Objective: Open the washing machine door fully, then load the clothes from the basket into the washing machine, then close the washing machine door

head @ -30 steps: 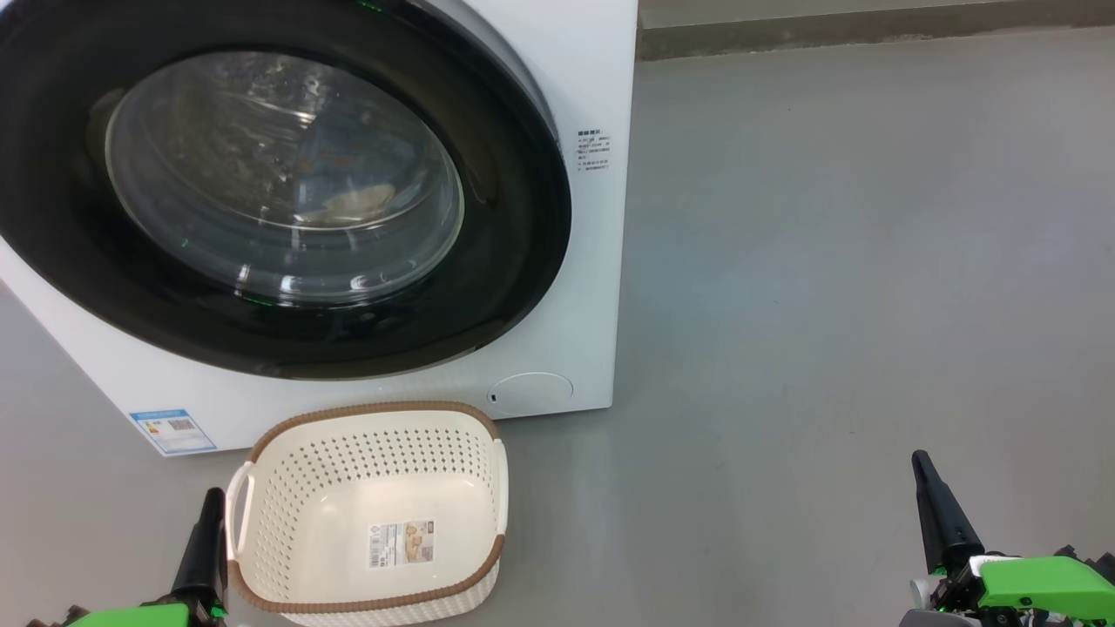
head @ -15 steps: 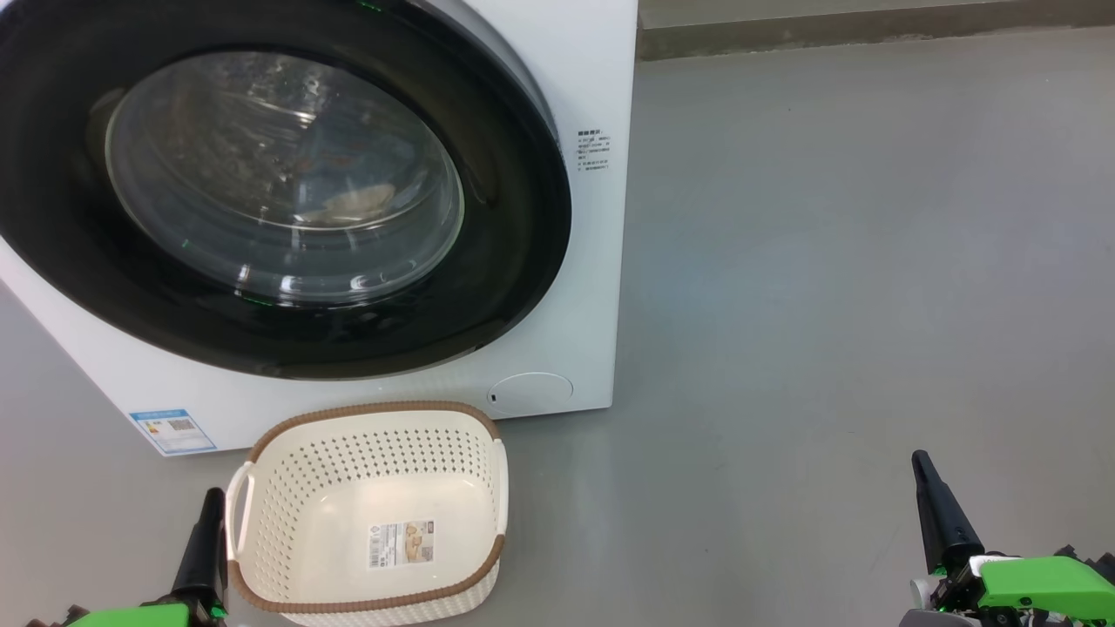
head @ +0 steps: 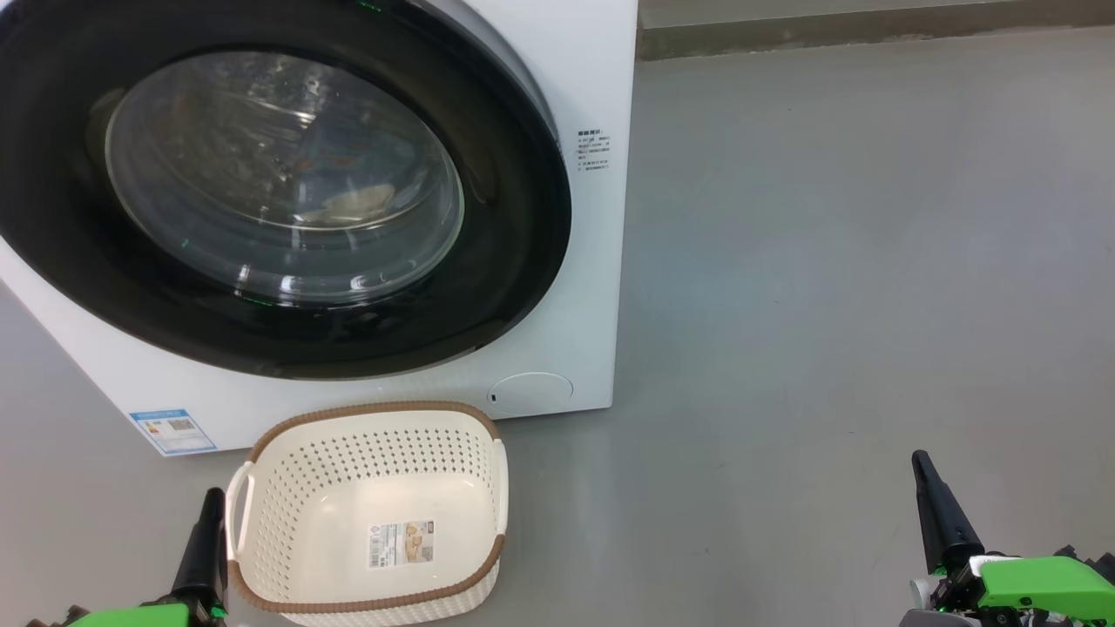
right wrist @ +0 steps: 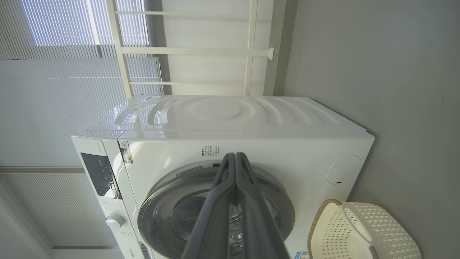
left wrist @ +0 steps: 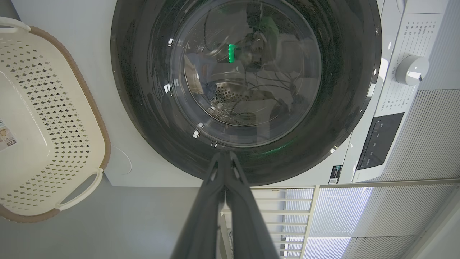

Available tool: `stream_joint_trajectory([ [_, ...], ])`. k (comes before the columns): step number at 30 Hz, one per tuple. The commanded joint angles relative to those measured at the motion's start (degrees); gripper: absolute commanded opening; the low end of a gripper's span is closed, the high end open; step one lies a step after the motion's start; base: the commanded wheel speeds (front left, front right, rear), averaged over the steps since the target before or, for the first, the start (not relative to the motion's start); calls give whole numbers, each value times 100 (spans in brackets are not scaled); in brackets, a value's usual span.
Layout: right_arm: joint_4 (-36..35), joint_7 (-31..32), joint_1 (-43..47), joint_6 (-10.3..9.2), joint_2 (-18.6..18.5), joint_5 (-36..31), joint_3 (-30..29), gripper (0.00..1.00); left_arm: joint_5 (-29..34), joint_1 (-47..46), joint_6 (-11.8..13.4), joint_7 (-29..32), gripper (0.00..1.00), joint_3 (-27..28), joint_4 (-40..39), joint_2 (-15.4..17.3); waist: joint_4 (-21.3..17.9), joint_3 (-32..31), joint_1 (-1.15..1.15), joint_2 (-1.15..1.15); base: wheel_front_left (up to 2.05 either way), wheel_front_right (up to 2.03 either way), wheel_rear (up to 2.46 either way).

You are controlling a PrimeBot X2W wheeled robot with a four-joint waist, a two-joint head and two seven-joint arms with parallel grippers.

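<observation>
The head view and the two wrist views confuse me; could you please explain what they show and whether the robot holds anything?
It is a wheeled robot with two arms. The head view looks down from its head: a white washing machine with its round black door shut, and an empty cream basket on the grey floor before it. Something pale, probably the clothes, shows through the glass. The dark spikes at the bottom corners are the left gripper and right gripper, both shut, holding nothing. Each wrist view looks along one gripper's fingers toward the machine.
</observation>
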Motion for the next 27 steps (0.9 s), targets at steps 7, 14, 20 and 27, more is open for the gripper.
stream_joint_trajectory([
  [7, -166, 46, -230, -8, -41, 22, 140, 0, -19, -220, -19, 18, 0, 179, -104, 100, 0, 0, 0, 0, 0, 0, 0],
  [14, -166, 45, -230, -8, -41, 22, 140, 0, -19, -220, -19, 18, 0, 179, -104, 100, 0, 0, 0, 0, 0, 0, 0],
  [20, -166, 45, -230, -8, -41, 23, 140, 0, -20, -220, -19, 17, 0, 179, -104, 100, 0, 0, 0, 0, 0, 0, 0],
  [27, -166, 45, -230, -8, -41, 23, 141, 0, -20, -220, -19, 17, 0, 179, -104, 100, 0, 0, 0, 0, 0, 0, 0],
])
